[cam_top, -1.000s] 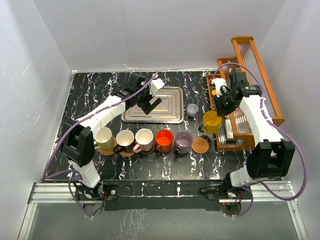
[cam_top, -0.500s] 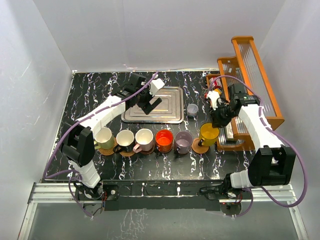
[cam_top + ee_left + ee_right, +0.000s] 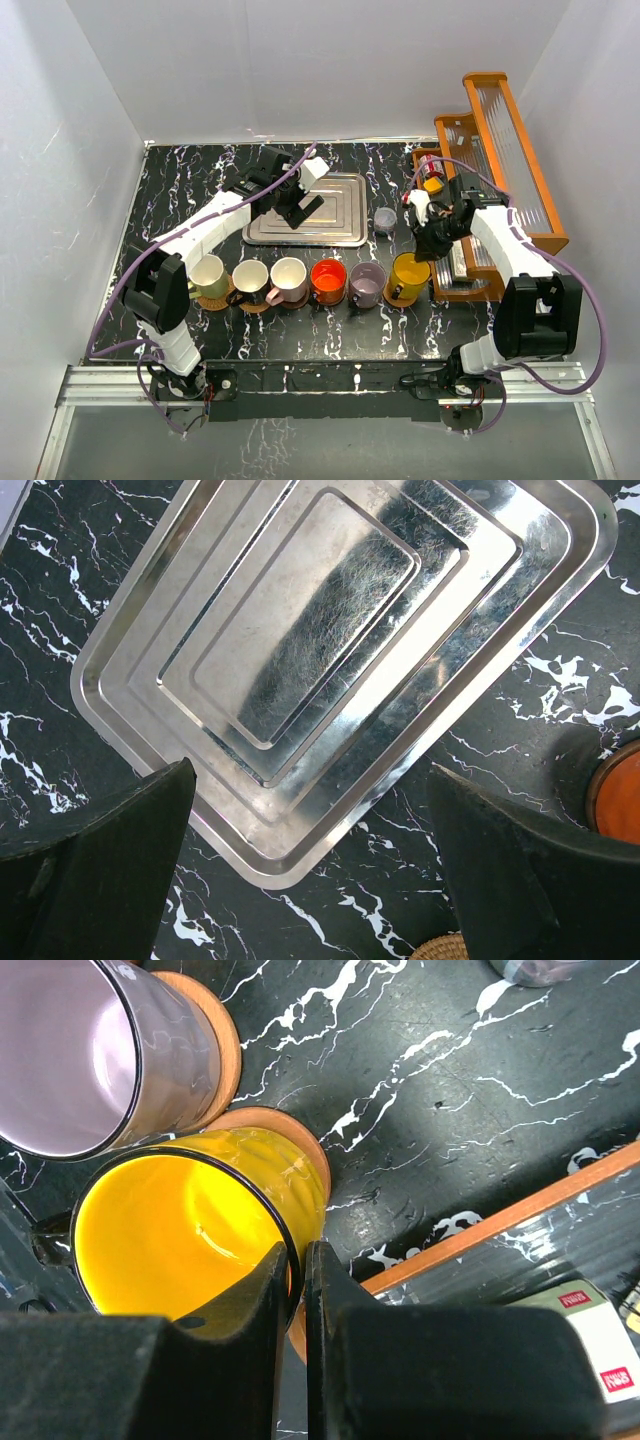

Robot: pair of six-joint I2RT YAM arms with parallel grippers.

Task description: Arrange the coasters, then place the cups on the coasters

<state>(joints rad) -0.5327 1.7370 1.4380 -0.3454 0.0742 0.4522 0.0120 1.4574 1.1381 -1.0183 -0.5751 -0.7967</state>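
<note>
Black marbled desk (image 3: 300,335) inside white walls carried a row of cups (image 3: 288,280) on coasters (image 3: 214,298) along its near side. You had the yellow cup (image 3: 190,1230) at the right end of that row, just beside the purple cup (image 3: 80,1050). Your right hand (image 3: 298,1260) was closed on the yellow cup's rim, one finger inside the wall and one outside, on the side facing the wooden rack (image 3: 500,130). The cup hung directly below that hand, mouth up. The last coaster (image 3: 300,1140) showed as a brown crescent past its far side, so the cup was over the disc but looked a little off centre. You could not tell from these views whether its base was flat on the coaster; in the wrist view it looked slightly tipped. Your left hand (image 3: 297,212) hovered wide open over the steel tray (image 3: 345,238), well apart from the row and holding nothing. The right arm was plainly the nearer one, so the finish looked like its job: settle the cup, open the fingers and lift straight up, so the inner finger cleared the rim without dragging the cup toward the rack.
</note>
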